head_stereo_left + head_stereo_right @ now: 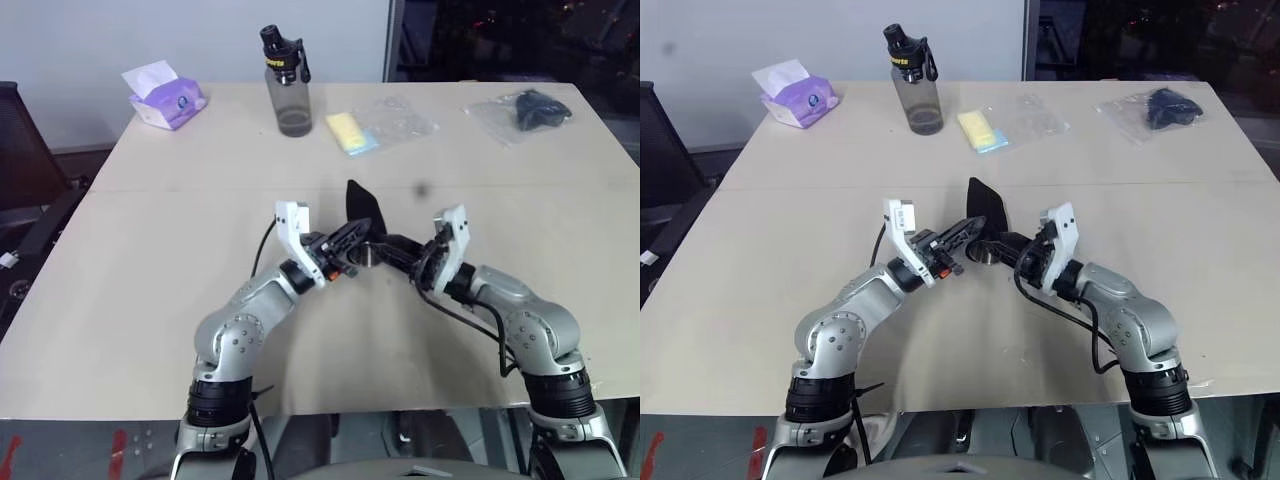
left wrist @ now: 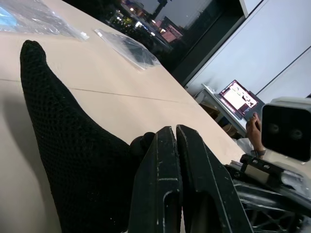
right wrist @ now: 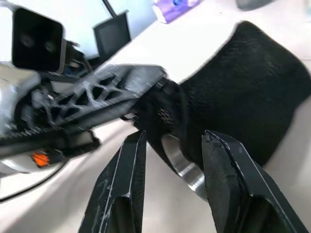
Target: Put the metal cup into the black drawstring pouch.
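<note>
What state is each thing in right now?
left hand: shut, pinching the black drawstring pouch.
right hand: open, fingers either side of the metal cup.
metal cup: partly inside the pouch.
black drawstring pouch: held up off the table.
bottle: upright, capped.

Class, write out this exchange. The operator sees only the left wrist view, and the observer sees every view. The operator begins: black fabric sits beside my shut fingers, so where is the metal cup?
Observer: The metal cup shows its shiny rim at the mouth of the black drawstring pouch, partly wrapped in fabric.
Operator: And the right hand?
Observer: The right hand has its fingers apart, one on either side of the cup.
Operator: How does the pouch sit?
Observer: It sticks up between both hands, pinched by the left hand.
</note>
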Available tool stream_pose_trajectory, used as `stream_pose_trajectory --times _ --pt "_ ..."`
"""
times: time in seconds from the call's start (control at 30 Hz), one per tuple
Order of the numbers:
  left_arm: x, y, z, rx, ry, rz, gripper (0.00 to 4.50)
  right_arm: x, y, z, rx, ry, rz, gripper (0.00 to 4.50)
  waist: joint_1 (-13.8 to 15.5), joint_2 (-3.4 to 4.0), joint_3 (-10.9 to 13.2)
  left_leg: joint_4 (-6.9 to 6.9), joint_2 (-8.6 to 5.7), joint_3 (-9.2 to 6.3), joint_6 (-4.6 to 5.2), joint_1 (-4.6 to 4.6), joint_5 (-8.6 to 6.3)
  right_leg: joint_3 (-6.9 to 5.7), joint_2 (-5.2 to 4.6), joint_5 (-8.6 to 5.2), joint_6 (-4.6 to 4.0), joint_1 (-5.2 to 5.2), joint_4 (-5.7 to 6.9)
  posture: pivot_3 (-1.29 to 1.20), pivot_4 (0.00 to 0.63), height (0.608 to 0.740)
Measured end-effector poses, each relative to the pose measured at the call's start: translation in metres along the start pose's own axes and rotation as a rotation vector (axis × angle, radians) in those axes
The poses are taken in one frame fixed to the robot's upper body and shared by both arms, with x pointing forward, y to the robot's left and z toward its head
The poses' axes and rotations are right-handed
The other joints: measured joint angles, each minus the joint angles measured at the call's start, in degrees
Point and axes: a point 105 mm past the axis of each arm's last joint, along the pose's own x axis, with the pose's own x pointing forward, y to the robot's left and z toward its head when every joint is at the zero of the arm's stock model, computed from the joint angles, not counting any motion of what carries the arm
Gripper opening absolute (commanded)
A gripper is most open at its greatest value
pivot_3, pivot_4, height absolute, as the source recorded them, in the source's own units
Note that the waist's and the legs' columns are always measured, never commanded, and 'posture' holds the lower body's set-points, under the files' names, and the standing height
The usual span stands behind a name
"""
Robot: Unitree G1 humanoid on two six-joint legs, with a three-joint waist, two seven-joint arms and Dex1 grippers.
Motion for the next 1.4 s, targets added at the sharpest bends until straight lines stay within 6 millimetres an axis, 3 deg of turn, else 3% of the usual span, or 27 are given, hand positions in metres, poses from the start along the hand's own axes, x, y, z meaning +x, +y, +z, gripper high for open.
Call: stream_pose_trajectory --times 0.3,1.0,1.2,1.4 --pt "-0.001 0.001 0.002 0.004 -0.006 0.006 0.00 0.006 0.011 0.004 0.072 -0.049 0.061 1.80 0.0 0.00 0.0 0.00 0.00 -0.04 0.00 0.00 0.00 0.01 -0.01 0.00 0.00 0.00 0.00 0.00 0.150 0.740" --pt "0.000 0.000 0.000 0.001 -0.001 0.000 0.00 -0.001 0.036 0.002 0.211 -0.044 0.226 1.80 0.0 0.00 0.0 0.00 0.00 -0.05 0.00 0.00 0.00 -0.02 0.00 0.00 0.00 0.00 0.01 0.00 0.150 0.740" --pt "0.001 0.000 0.000 -0.002 0.000 0.000 0.00 -0.003 0.032 0.008 0.228 -0.077 0.202 1.80 0.0 0.00 0.0 0.00 0.00 -0.05 0.00 0.00 0.00 -0.01 -0.01 0.00 0.00 0.00 0.01 0.00 0.150 0.740" --pt "0.001 0.000 0.000 -0.002 0.001 0.000 0.00 -0.009 0.015 -0.005 0.200 -0.024 0.109 1.80 0.0 0.00 0.0 0.00 -0.01 -0.02 0.00 0.00 0.00 -0.02 0.00 0.00 0.00 0.00 0.01 0.00 0.150 0.740"
